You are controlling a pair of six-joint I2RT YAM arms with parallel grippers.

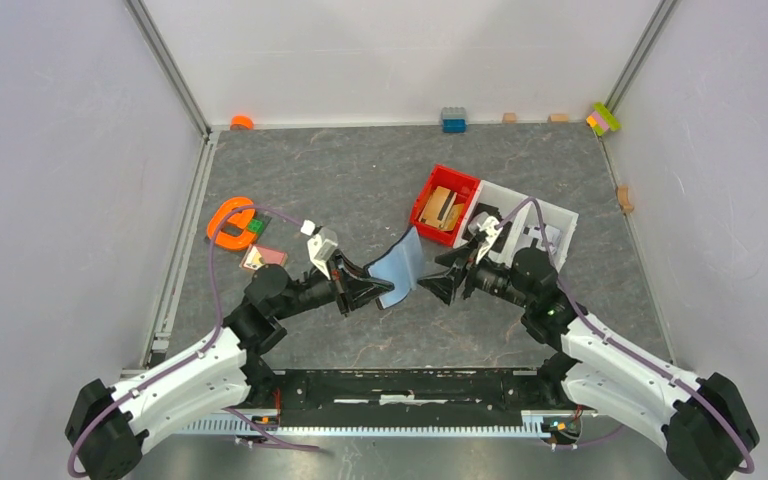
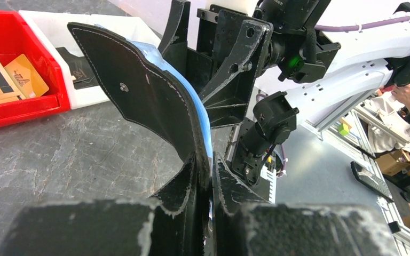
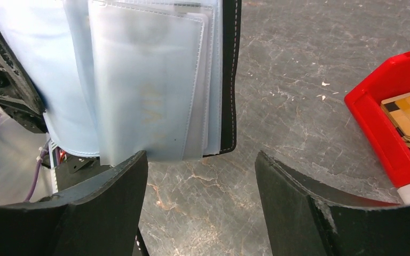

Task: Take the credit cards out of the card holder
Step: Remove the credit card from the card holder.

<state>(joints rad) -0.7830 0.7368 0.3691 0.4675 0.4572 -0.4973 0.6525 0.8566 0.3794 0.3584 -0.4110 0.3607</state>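
The card holder is held up over the middle of the table, unfolded, with my left gripper shut on its lower edge. Its black outside and metal stud face the left wrist camera, pinched in my left gripper. The pale blue inside has clear sleeves, and one sleeve shows a greyish credit card with gold lettering. My right gripper is open just below the sleeves, touching nothing. It faces the holder from the right. A pinkish-copper credit card lies on the table at the left.
A red bin holding tan cards and a white bin stand behind my right arm. An orange ring-shaped object lies at the left. Small blocks line the back wall.
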